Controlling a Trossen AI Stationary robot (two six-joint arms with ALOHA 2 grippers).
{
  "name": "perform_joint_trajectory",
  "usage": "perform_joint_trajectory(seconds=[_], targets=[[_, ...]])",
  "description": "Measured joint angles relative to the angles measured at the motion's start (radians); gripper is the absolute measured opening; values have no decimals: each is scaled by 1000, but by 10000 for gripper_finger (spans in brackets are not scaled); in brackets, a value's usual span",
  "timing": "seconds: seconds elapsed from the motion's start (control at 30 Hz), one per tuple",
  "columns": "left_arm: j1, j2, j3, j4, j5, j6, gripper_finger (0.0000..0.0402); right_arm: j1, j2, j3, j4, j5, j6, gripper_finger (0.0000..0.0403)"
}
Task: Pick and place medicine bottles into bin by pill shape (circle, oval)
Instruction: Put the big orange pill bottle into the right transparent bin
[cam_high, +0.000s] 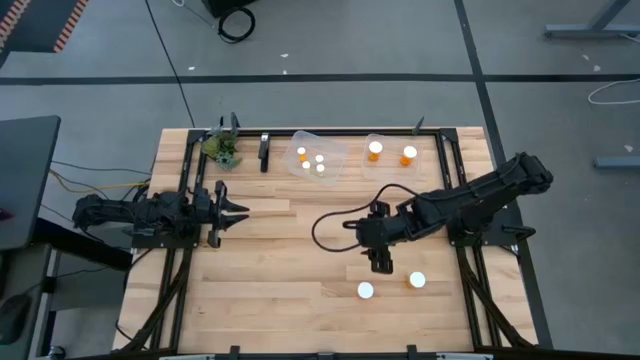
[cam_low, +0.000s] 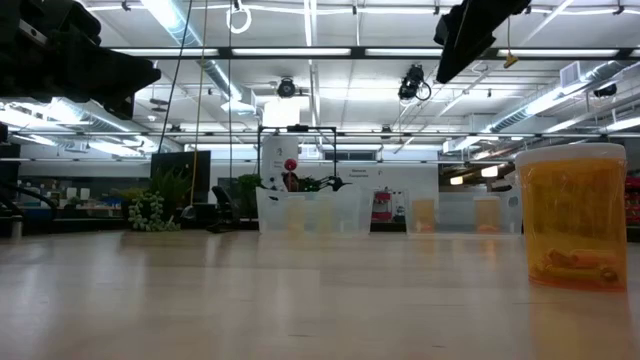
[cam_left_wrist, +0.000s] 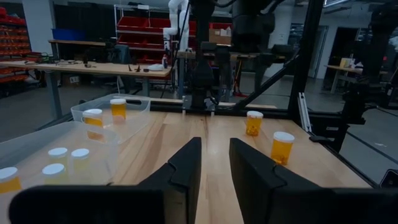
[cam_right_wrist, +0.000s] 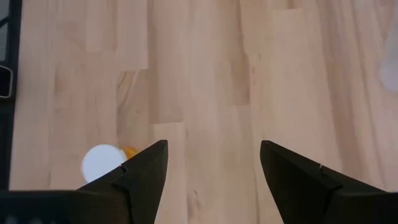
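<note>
Nearest the bench's front edge stand two loose bottles: one (cam_high: 366, 291) showing mainly its round white cap, and one (cam_high: 417, 281) to its right with amber body visible. The right pincer (cam_high: 383, 262) hangs just behind them, jaws wide and empty, pointing down at a tilt at the bench (cam_high: 270, 270).

Risk: in the right wrist view only one cap (cam_right_wrist: 102, 163) shows, off to one side of the jaws – a descent from here would likely close on bare wood or clip the bottle and tip it. The bottles look like smooth, light plastic cylinders; a knocked one would probably roll on the smooth planked wood.

Further back on the left side, the left pincer (cam_high: 236, 210) waits raised above the bench, its jaws narrowly apart and empty.

At the far edge sit two clear, thin-walled plastic bins – the left bin (cam_high: 318, 157) holds several small white-capped bottles, the right bin (cam_high: 392, 152) holds two larger amber ones. A small green plant (cam_high: 222, 147) stands at the far left corner.
</note>
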Motion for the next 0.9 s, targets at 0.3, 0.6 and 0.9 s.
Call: perform_joint_trajectory(seconds=[0.3,0.6,0.9], targets=[[0,0,0,1,0,0,94,71,38,65,-6,37,48,262],[0,0,0,-1,0,0,87,132,127,168,-52,60,61,262],[0,0,0,0,0,0,92,154,143,192,-53,62,120,262]])
